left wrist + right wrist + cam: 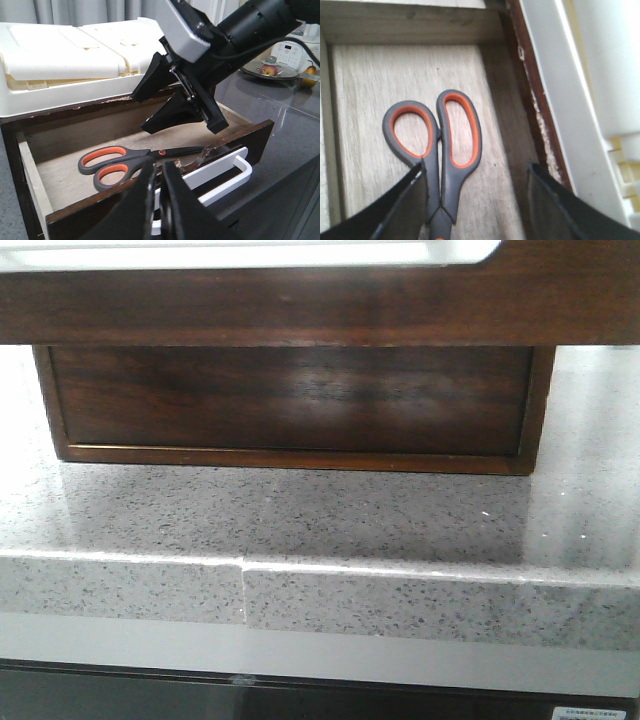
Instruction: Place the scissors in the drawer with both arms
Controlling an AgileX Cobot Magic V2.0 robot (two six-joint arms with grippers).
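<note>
The drawer [257, 134] is pulled out of the wooden unit. Its dark front with a white area shows at the top of the front view [300, 305]. The scissors [120, 162], with grey handles and orange-lined loops, lie flat on the drawer's pale wood floor; they also show in the right wrist view [445, 150]. My right gripper [139, 114] hangs open and empty just above them [477, 170]. My left gripper [159, 172] is closed on the drawer's white handle [220, 175]. Neither gripper shows in the front view.
A white foam box [65, 60] sits on top of the unit. A second dark drawer front [290, 395] is shut below. The unit stands on a grey speckled counter [300, 520]. A plate of fruit [272, 70] and a white appliance [290, 50] stand further off.
</note>
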